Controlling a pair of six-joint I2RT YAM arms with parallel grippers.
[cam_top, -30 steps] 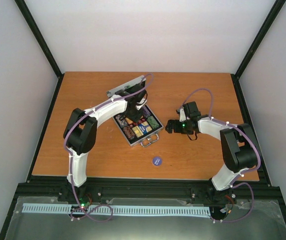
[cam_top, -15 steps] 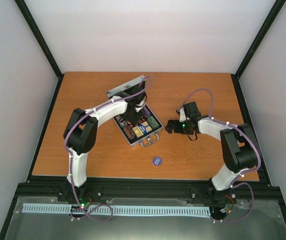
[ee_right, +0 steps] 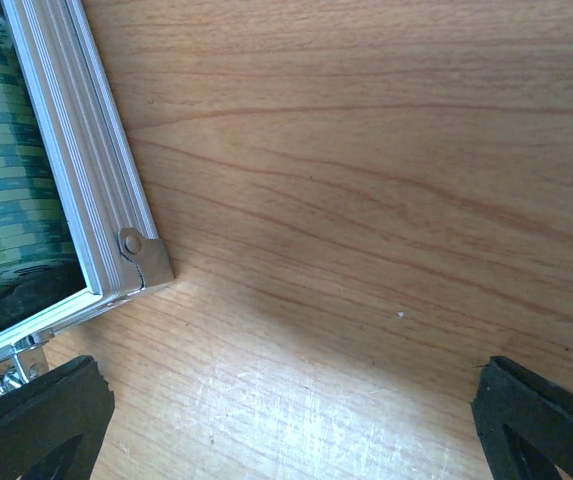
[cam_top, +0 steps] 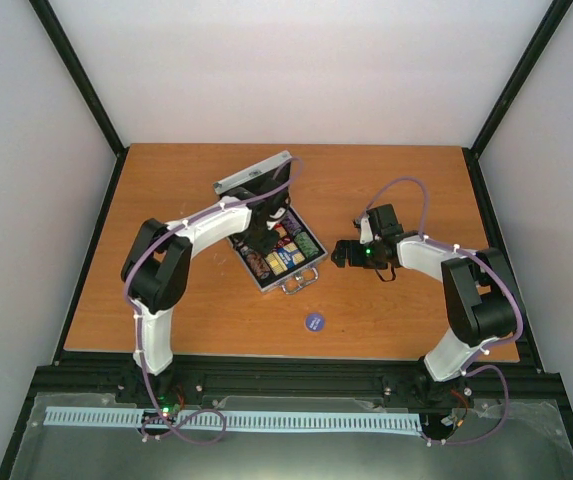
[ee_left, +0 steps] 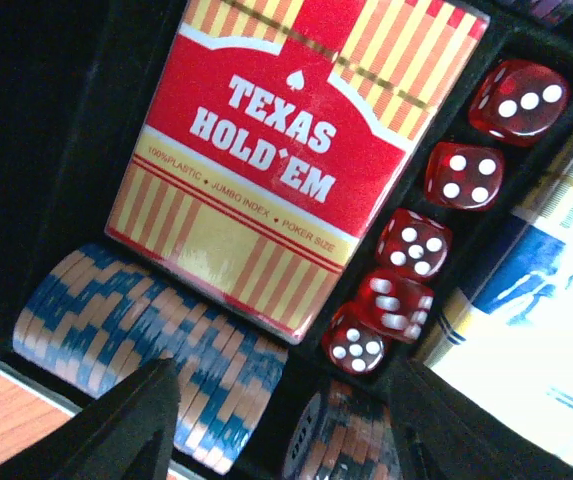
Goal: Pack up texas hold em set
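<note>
The silver case (cam_top: 308, 262) lies open in the middle of the table, with its lid (cam_top: 254, 173) raised at the back. My left gripper (cam_top: 263, 238) hangs low inside it, open and holding nothing. In the left wrist view, the red card box (ee_left: 286, 150) lies flat with several red dice (ee_left: 414, 243) in a row beside it. Below them are blue chips (ee_left: 156, 340) and a dark chip stack (ee_left: 351, 440). My left gripper (ee_left: 286, 440) straddles these chips. The blue-purple disc (cam_top: 314, 321) lies on the table in front of the case. My right gripper (cam_top: 338, 252) is open over bare wood beside the case's right corner (ee_right: 131, 255).
Green chips (ee_right: 6, 180) fill the case's right compartment. The metal handle (cam_top: 301, 283) sticks out of the case's near side. The wooden table (cam_top: 416, 190) is bounded by a black frame and white walls.
The left arm's elbow has shifted slightly left and its gripper has edged back over the case. The right arm has not moved.
</note>
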